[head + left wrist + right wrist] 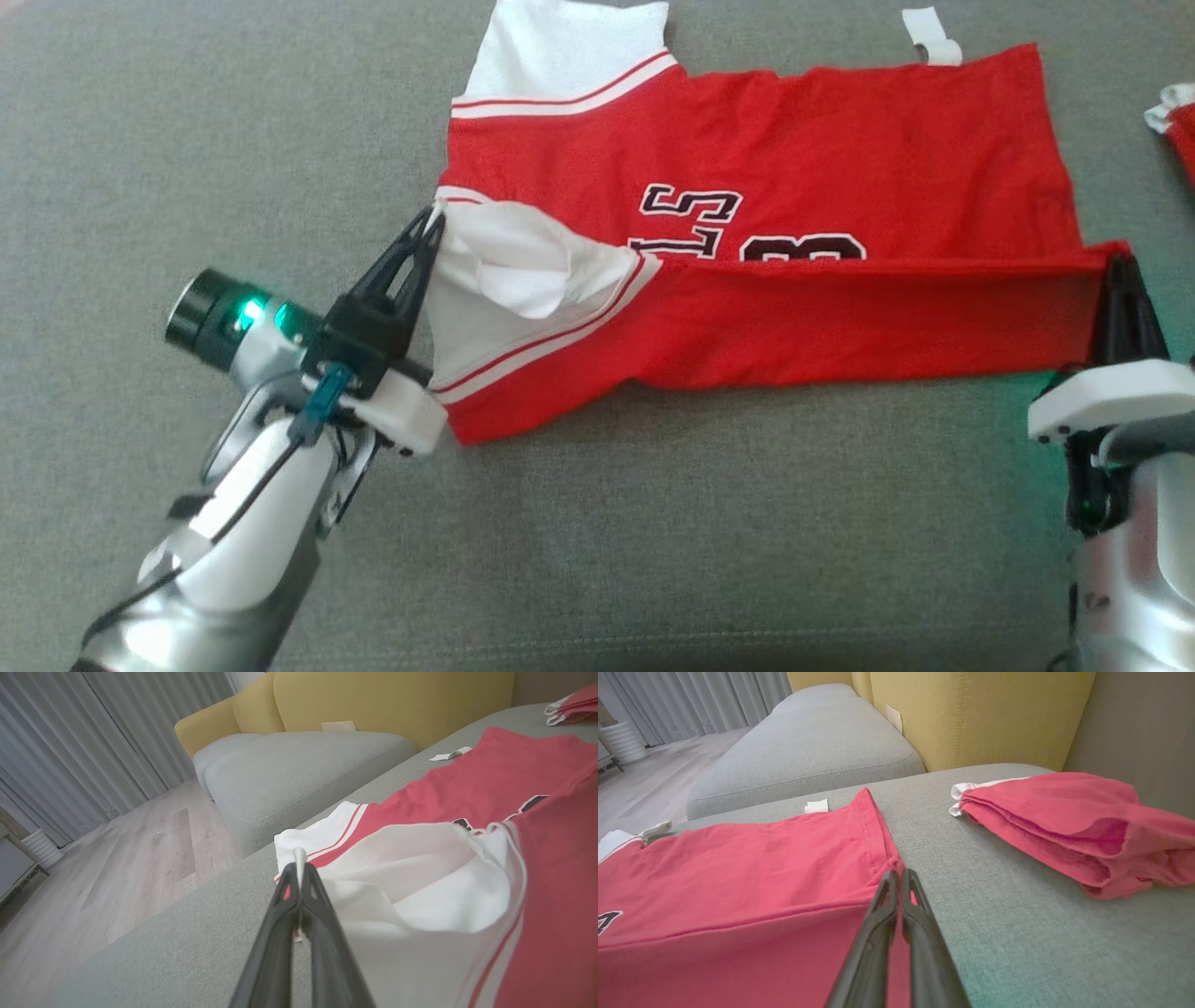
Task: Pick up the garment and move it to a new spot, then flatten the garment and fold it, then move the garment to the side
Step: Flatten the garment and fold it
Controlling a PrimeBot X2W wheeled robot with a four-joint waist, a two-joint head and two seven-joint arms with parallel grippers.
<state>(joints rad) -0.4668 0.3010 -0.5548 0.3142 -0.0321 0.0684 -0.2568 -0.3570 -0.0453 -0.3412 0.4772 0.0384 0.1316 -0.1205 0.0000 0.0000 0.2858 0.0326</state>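
- On the red garment (840,140), black white-edged letters (691,217) read "LS"; the folded-over flap cuts their lowest strokes;
- Just beside them are the tops of large black digits (803,248); the fold hides too much to read them;
- The white tag (931,37) on the grey sofa (233,112) and the pale label (338,725) by the yellow cushion (397,700) are too small to read.

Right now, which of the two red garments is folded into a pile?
The red bundle at the robot's right, in stacked layers; the lettered jersey lies spread, only its near edge turned over.
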